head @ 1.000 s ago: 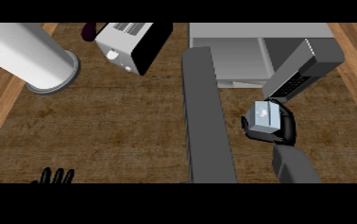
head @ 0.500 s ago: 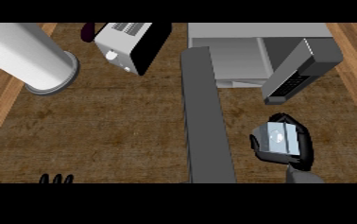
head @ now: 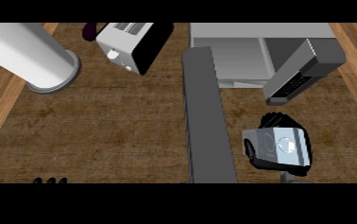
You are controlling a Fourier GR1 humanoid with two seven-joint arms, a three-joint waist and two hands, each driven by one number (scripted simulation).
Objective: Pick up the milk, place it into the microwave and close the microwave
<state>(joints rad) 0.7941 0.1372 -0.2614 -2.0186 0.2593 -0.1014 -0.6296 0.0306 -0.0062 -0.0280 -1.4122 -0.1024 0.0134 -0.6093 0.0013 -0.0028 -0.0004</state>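
Note:
The milk (head: 277, 145), a small grey-white carton with a round cap, lies in my right hand (head: 280, 120), whose black fingers and thumb curl round it at the lower right. It hangs over the counter, just right of the microwave's open door (head: 206, 119), a long grey slab running down the middle. The microwave (head: 237, 53) stands at the top right with its light cavity showing, and its dark control panel (head: 301, 74) is above the hand. Only the fingertips of my left hand (head: 49, 180) show at the lower left edge.
A white toaster (head: 127, 43) with a black side stands at the top centre-left, with a dark purple object (head: 90, 30) behind it. A big white cylinder (head: 38, 57) lies at the upper left. The brown counter (head: 118, 124) spreads left of the door.
My right hand has carried the milk down the view, away from the microwave's control panel and slightly right. The left hand has sunk lower at the bottom edge.

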